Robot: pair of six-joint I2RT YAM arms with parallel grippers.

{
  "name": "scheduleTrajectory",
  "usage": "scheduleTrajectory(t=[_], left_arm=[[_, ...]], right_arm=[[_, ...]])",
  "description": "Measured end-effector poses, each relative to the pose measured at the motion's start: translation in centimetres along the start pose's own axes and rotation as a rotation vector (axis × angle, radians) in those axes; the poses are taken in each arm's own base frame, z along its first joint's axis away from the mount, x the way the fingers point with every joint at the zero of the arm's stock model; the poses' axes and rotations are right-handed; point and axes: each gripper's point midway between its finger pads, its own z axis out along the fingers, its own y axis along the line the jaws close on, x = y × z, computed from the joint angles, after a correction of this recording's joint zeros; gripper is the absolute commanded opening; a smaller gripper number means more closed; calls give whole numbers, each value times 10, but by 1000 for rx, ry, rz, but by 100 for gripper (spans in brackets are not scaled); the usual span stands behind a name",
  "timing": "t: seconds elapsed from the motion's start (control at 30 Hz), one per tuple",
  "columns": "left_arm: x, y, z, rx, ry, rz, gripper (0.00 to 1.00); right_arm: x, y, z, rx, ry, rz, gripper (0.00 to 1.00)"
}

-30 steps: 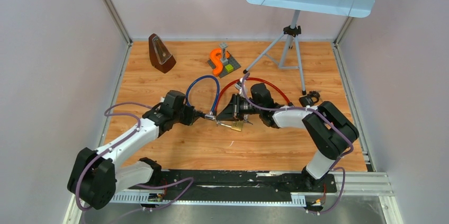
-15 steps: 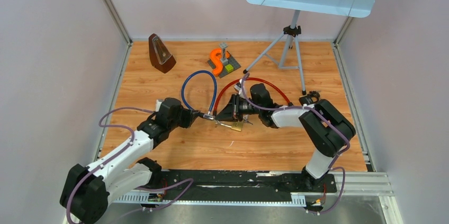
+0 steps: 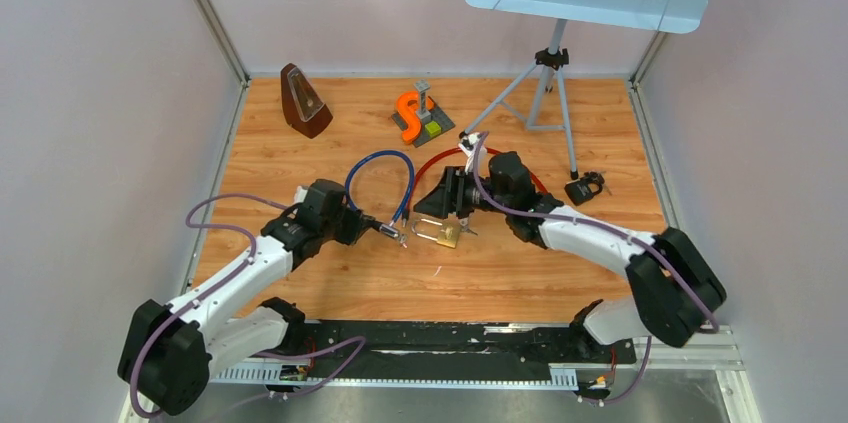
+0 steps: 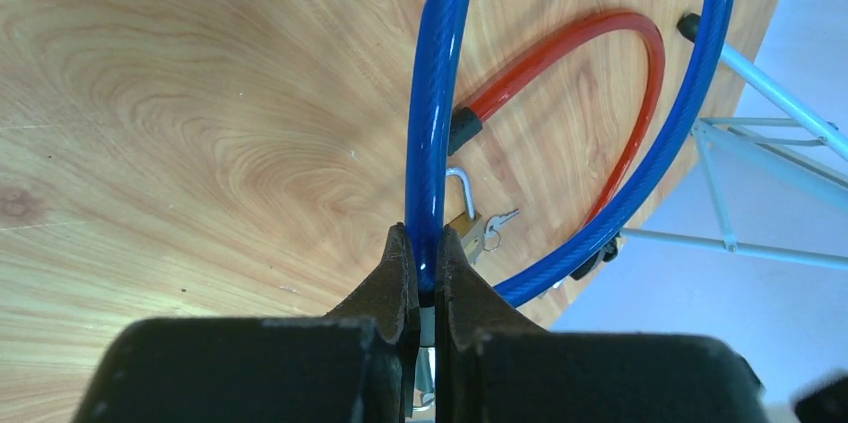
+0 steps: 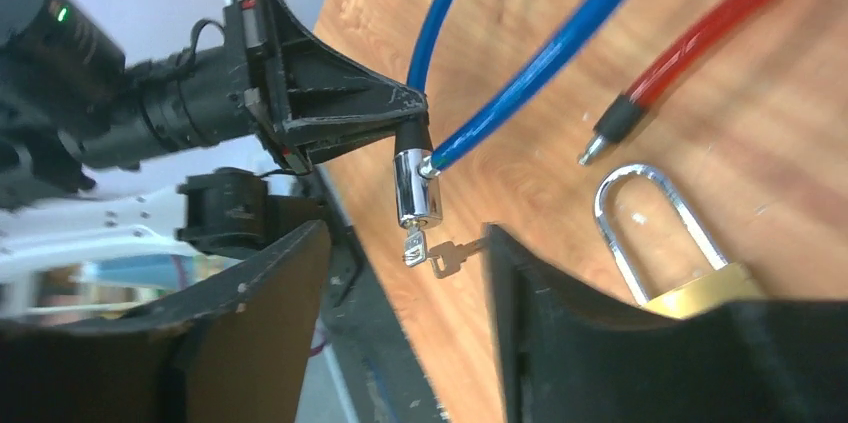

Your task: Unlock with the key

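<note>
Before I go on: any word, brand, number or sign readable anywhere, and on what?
None can be read in any view.
Brass padlock: no stamp shows; body small in the top view.
Lock cylinder on the blue cable: bare chrome, no marking.
Metronome: too small to tell.

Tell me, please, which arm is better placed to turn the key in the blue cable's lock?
Right. The right claw is open and free, and its wrist view shows the key between its fingers. The left claw is shut on the blue cable, holding the lock barrel.
</note>
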Motion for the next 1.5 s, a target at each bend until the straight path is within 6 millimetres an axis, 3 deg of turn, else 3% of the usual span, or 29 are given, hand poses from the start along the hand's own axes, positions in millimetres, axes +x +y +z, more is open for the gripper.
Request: scheduleTrajectory(t=[0.13, 0.27, 0.37, 0.47, 0.63, 1.0, 1.17, 1.33, 1.5], left_arm=[[-3, -6, -2, -10, -6, 29, 0], [-5, -9, -5, -21, -10, 64, 0], [-5, -9, -6, -40, -9, 93, 0], [-5, -9, -7, -56, -7, 121, 0], [-6, -14, -13, -54, -6, 162, 0], [-5, -16, -17, -57, 4, 211, 0], [-5, -18, -19, -52, 9, 219, 0], [-4, -18, -19, -54, 11, 221, 0], [-5, -18, -20, -53, 9, 220, 0]], right_arm=[[-6, 21, -15, 18, -93, -358, 68], [22, 38, -24, -5, -115, -805, 68], [46, 21, -24, 16, -71, -1109, 66], [49, 3, -25, 58, -35, -1292, 59], [48, 5, -21, 52, -22, -1564, 56], [72, 10, 13, -19, 47, -1838, 47], [74, 15, 25, -28, 35, -1905, 41], [70, 19, 35, -15, -1, -1945, 31], [72, 15, 42, 3, -1, -1948, 8]])
